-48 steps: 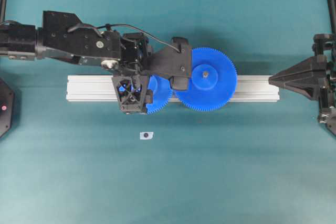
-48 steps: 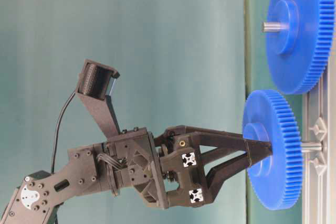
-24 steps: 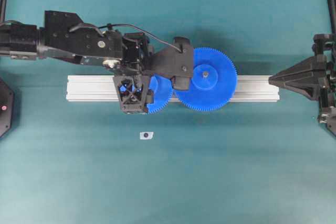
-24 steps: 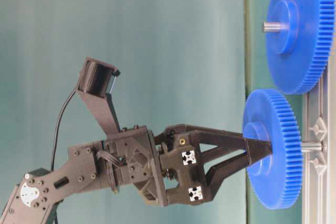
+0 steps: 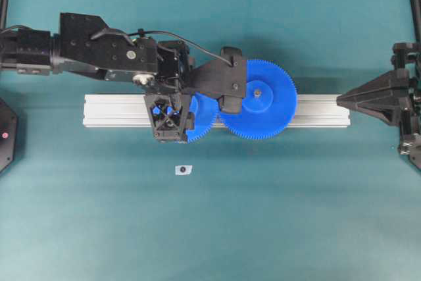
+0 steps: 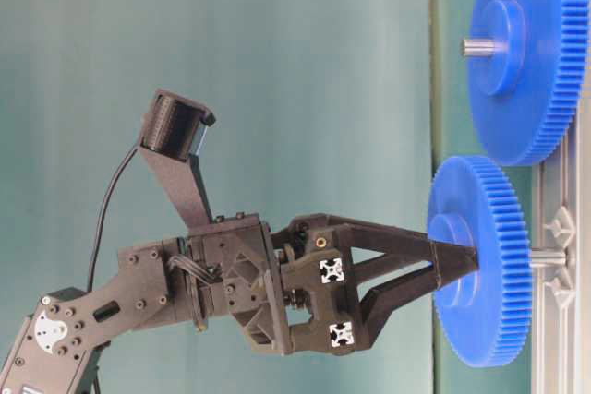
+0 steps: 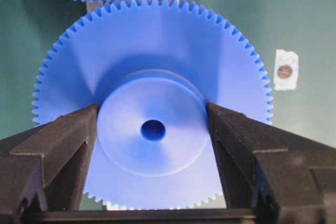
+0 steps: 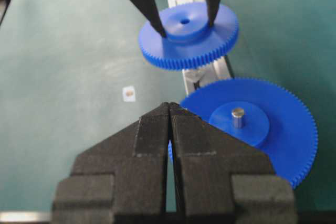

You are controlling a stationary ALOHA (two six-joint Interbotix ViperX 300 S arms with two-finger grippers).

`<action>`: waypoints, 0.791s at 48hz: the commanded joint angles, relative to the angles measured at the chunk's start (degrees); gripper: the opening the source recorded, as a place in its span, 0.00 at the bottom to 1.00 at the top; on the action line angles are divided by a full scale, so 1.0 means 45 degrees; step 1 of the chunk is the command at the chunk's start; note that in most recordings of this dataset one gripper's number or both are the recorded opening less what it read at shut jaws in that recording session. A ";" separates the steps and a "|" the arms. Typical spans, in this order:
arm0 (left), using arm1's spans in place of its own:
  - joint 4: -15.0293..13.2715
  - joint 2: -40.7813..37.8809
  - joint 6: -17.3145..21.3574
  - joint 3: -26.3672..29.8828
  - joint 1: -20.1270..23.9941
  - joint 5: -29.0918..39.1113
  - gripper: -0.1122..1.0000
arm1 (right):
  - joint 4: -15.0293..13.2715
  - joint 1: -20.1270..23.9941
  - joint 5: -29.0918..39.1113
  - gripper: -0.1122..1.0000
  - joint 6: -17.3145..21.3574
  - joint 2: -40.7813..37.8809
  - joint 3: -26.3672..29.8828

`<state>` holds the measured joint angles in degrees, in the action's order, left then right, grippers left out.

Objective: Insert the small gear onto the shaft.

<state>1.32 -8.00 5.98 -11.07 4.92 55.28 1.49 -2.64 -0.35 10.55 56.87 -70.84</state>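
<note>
Teal bench (image 5: pixel 296 215) across the whole overhead view. One long silver rail (image 5: pixel 316 111) lies flat on it, running left-right thru the middle. Just below the rail's left half, apart from it, a tiny white tag (image 5: pixel 183 170) w/ a dark dot sits on the cloth. In the right wrist view the tag is left of the rail.

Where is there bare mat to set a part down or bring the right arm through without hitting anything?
Free: the wide teal mat below the rail, bare except the white tag; also the strip above the rail, right of the large gear. Crowded: mid-rail, where the left gripper holds the small gear by its hub beside the large gear. The right gripper is shut off the rail's right end.
</note>
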 commanded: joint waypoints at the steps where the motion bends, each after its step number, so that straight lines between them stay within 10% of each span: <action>1: 0.0000 0.0273 -0.0020 0.0352 0.0000 -0.0020 0.72 | 0.0020 -0.0020 -0.0137 0.14 0.0117 -0.0059 0.0156; 12: 0.0000 0.0391 0.0254 0.0254 -0.0176 -0.0449 0.92 | 0.0020 -0.0020 -0.0137 0.14 0.0117 -0.0059 0.0176; 38: 0.0000 0.1055 0.0234 0.1035 -0.0391 0.0000 0.90 | 0.0020 -0.0020 -0.0137 0.14 0.0137 -0.0059 0.0176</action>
<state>1.32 -6.59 7.12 -8.79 3.52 54.84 1.49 -2.64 -0.44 10.55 56.87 -70.84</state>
